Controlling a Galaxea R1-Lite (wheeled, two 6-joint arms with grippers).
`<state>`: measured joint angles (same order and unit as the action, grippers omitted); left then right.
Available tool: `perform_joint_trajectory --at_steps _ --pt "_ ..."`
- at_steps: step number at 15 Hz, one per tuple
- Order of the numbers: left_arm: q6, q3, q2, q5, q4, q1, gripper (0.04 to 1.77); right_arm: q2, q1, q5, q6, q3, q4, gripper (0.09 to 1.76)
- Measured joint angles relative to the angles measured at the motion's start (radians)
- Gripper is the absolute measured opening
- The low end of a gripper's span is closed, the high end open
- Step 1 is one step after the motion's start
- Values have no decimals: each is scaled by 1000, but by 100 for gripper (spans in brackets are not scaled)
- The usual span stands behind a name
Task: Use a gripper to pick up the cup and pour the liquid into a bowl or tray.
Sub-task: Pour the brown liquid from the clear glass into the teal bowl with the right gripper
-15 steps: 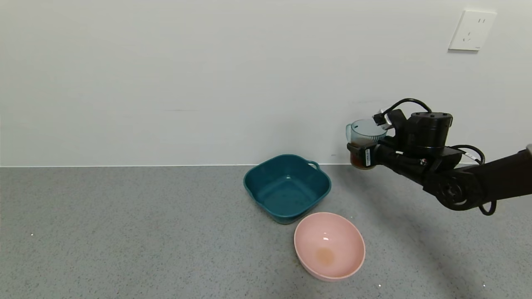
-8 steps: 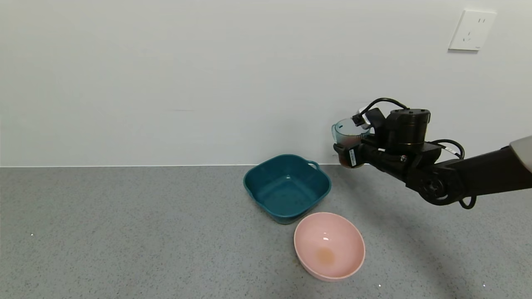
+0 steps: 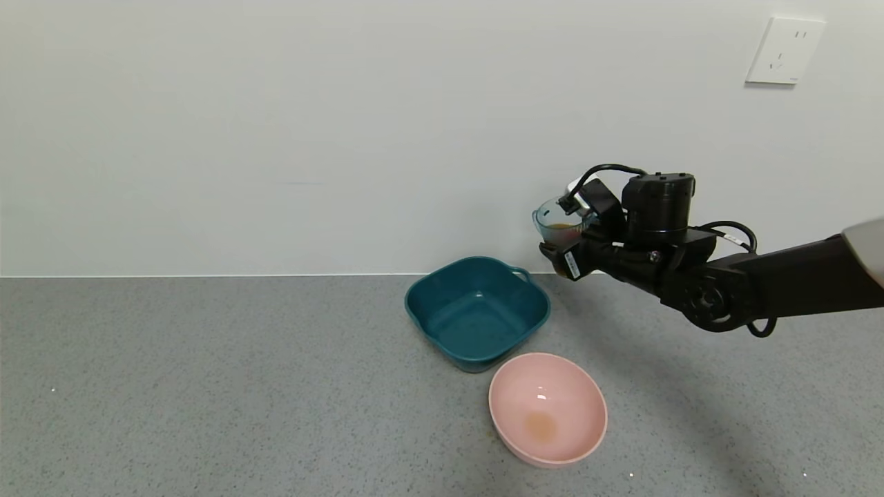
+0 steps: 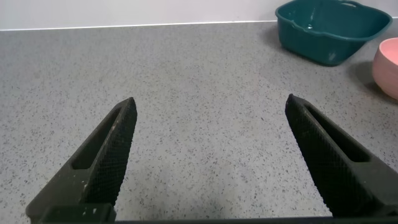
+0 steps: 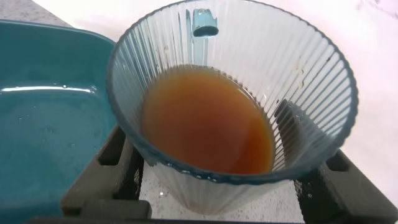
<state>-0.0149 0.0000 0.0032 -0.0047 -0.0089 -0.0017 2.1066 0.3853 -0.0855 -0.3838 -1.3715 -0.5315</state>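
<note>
My right gripper [image 3: 563, 257] is shut on the cup [image 3: 554, 224], a ribbed pale blue mug, and holds it in the air just right of the teal basin [image 3: 476, 314], above its handle corner. The cup leans slightly toward the basin. In the right wrist view the cup [image 5: 298, 81] fills the frame with tea-coloured liquid [image 5: 205, 121] inside, my black fingers [image 5: 102, 180] on both sides, and the basin [image 5: 43, 93] below beside it. The basin looks wet. My left gripper [image 4: 211, 155] is open and empty above bare counter, out of the head view.
A round pink bowl [image 3: 548, 407] with a brownish stain sits in front of the basin, close to its near corner. The grey speckled counter [image 3: 207, 386] meets a white wall behind. A wall socket [image 3: 784, 50] is at the upper right.
My right arm has carried the cup leftward toward the basin, and the cup has begun to tilt. Basin and pink bowl have not moved.
</note>
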Motion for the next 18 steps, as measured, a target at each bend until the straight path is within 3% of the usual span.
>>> perform_joint_trajectory --at_steps 7,18 --pt "0 0 0 0 0 0 172 55 19 -41 -96 -51 -1 135" --pt "0 0 0 0 0 0 172 114 72 -75 -145 -117 6 135"
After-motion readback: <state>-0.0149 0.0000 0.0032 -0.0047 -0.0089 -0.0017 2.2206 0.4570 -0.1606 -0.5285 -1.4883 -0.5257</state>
